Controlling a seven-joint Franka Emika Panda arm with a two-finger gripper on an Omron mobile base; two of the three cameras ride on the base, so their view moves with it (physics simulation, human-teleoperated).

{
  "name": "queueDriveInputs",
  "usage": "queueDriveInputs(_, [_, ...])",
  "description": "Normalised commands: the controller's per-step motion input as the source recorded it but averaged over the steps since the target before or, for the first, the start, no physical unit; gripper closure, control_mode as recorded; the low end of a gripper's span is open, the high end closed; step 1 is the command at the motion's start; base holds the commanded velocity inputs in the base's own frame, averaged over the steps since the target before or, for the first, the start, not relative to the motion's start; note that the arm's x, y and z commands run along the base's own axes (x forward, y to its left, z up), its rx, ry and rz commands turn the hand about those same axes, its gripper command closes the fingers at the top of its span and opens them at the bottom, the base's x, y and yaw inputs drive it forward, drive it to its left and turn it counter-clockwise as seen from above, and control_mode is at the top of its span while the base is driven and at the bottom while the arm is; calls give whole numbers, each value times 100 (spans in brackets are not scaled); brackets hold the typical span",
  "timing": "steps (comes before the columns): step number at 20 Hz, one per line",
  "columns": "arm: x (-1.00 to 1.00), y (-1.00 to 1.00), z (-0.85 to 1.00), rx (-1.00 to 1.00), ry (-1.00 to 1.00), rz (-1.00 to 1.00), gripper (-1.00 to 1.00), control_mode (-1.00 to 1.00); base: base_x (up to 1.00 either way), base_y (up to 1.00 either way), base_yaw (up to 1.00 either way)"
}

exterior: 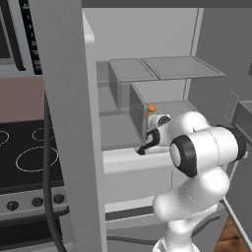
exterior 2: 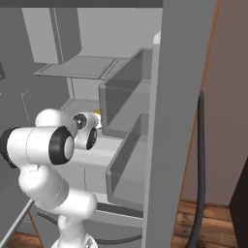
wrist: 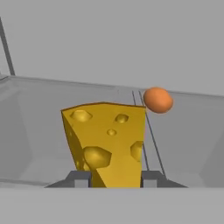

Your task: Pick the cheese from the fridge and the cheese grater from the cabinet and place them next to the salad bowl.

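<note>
From the left base view, my arm (exterior: 206, 162) reached forward into the open fridge (exterior: 147, 88), the wrist stretched over the pale lower ledge. My gripper (exterior: 147, 129) sat low inside, just under a small orange ball (exterior: 151, 108) that rested farther back on the fridge floor. Clear glass shelves (exterior: 167, 68) hung above. The thick grey fridge door (exterior: 69, 123) stood on edge at the left, and beyond it lay the black stove (exterior: 24, 152).

From the right base view, my arm (exterior 2: 43, 145) pointed into the same compartment. A sliver of yellow — the cheese (exterior 2: 97, 112) — showed just past the wrist, beside the clear door bins (exterior 2: 126, 111). The jaws themselves were hidden behind my hand there.

In the hand view, the cheese (wrist: 107, 142) stood close and upright between my two fingertips (wrist: 79, 178), one pad at each lower side of the wedge, touching it. My gripper (wrist: 114, 178) was drawn narrow around the cheese — closed on it. The orange ball (wrist: 157, 99) lay behind the wedge, near its upper right corner, on the grey fridge floor.
</note>
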Motion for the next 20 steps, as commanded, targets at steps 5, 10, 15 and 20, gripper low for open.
queueDriveInputs(5, [-55, -15, 51, 0, 4, 0, 100, -100, 0, 0, 0])
queueDriveInputs(10, [-54, -13, 68, 0, 20, 0, 100, -100, 0, 0, 0])
queueDriveInputs(15, [-65, -9, 82, 0, 25, -2, 100, -100, 0, 0, 0])
queueDriveInputs(20, [-96, -10, 65, 0, 3, -3, 100, -100, 0, 0, 0])
